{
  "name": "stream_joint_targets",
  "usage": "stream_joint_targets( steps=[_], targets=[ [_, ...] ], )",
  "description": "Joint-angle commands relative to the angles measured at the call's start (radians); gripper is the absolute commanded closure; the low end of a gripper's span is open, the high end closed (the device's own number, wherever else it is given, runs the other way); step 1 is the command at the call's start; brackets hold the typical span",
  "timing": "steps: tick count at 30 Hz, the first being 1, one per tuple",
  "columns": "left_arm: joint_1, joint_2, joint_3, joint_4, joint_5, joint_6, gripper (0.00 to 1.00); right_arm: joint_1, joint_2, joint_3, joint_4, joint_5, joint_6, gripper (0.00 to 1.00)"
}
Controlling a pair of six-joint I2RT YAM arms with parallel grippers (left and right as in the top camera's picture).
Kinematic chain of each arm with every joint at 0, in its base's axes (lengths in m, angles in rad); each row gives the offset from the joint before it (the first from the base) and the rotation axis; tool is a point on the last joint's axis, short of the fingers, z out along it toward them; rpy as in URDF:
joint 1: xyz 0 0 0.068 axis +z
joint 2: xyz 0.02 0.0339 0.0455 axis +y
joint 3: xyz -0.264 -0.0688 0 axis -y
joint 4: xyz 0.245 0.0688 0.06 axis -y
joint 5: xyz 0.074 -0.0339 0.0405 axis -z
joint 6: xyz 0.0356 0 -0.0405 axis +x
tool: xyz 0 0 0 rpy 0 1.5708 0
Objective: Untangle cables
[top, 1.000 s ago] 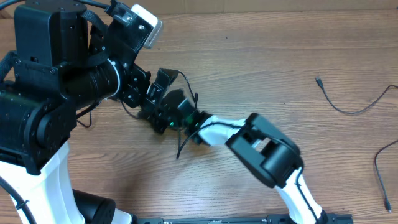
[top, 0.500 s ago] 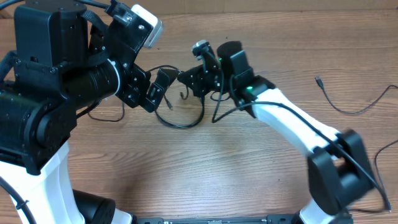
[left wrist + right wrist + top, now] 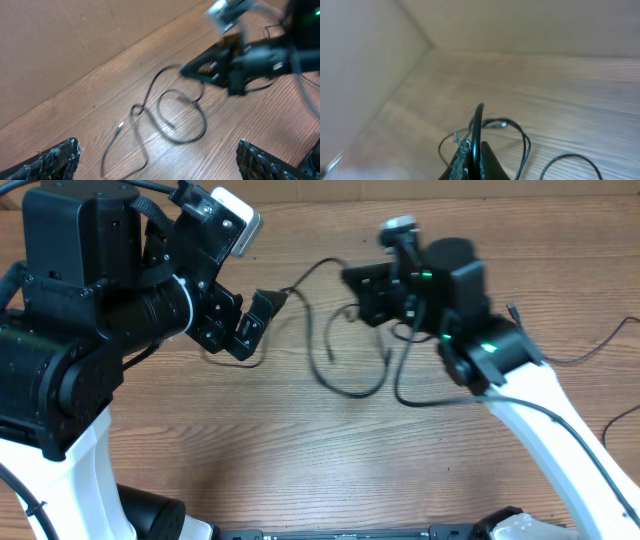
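Overhead view of a wooden bench with two robot arms reaching toward its middle.

The left tool sits at about 10 o'clock from the bench centre. Its two fingers are spread wide. Its wrist camera shows one finger in each bottom corner, with only wood and loose cord hanging in the air beyond them, so it has hold of nothing.

The right tool is at about 12 o'clock, on a white and black arm that comes up from 5 o'clock and looks slightly blurred. Its fingers are pressed together on the looped cable, a thin black cord. Its own wrist camera shows the strand rising straight up out of the closed fingertips.

From that grip, the looped cable arcs toward 9 o'clock and passes close by the tip of the left tool. It then hangs in loose open loops above the bench between the two tools, at about 6 o'clock from the right tool. In the left wrist view, a small pale connector end hangs above the wood at 9 o'clock from the loops.

Well apart, at 3 o'clock on the bench, a second cable lies as one curved strand. Its plug lies near the right arm. A third cable lies at the 4 o'clock edge and is only partly in view.
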Motion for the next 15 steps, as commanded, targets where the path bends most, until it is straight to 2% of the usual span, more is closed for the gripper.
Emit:
stream_joint_targets(
  steps=[1,6,15],
  targets=[
    [-0.004,0.002,0.005,0.002,-0.002,-0.018,0.0,-0.047,-0.057,0.018,-0.048,0.11,0.011,0.96],
    [-0.004,0.002,0.005,0.002,-0.002,-0.018,0.0,-0.102,-0.084,0.018,-0.113,0.074,0.037,0.96],
    [-0.004,0.002,0.005,0.002,-0.002,-0.018,0.0,-0.115,-0.161,0.018,-0.052,-0.041,0.04,0.96]
  ],
)
